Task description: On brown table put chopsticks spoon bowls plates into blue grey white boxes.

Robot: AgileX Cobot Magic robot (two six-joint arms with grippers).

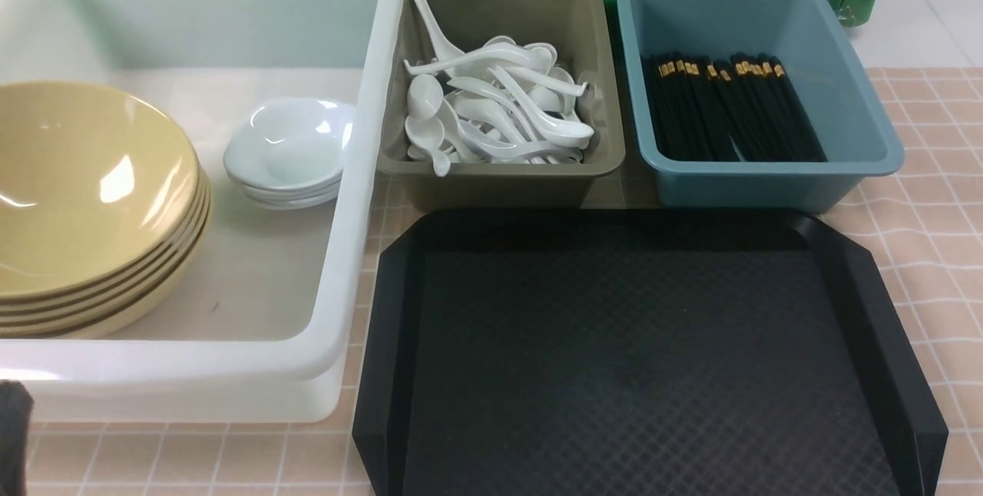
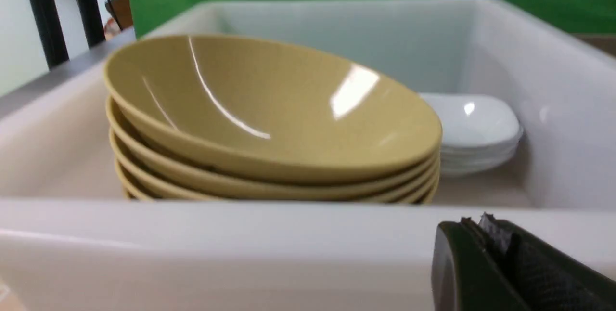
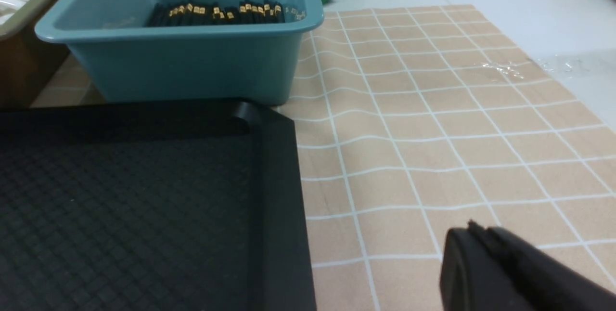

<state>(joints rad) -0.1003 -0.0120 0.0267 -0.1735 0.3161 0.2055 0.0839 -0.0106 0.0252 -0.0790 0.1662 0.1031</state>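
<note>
A stack of glossy mustard-yellow plastic bowls (image 1: 84,196) is seated inside the large translucent white plastic box (image 1: 361,196), at 9 o'clock in the front view. A smaller stack of white shallow dishes (image 1: 288,150) is placed in the same box, just beside the yellow stack, toward 2 o'clock from it; whether the two stacks touch cannot be told.

A heap of white ceramic-look soup spoons (image 1: 495,108) is held in the grey-brown rectangular plastic box (image 1: 499,173), at 12 o'clock. One spoon handle is propped over that box's far-left corner against the white box wall.

Black chopsticks with gold bands (image 1: 726,108) are laid roughly parallel in the blue rectangular plastic box (image 1: 768,181), at 1 o'clock.

A black textured plastic tray (image 1: 645,350) is set just in front of the grey and blue boxes, at 5 o'clock, with nothing seen on it. All of it is carried on a tan tablecloth with a white grid (image 1: 929,227).

The left gripper (image 2: 486,226) is seen only as a dark tip, low and just outside the white box's near wall; it is clenched, with nothing grasped. The right gripper (image 3: 481,234) is seen over bare tablecloth beside the tray's right edge; it is likewise clenched and empty.
</note>
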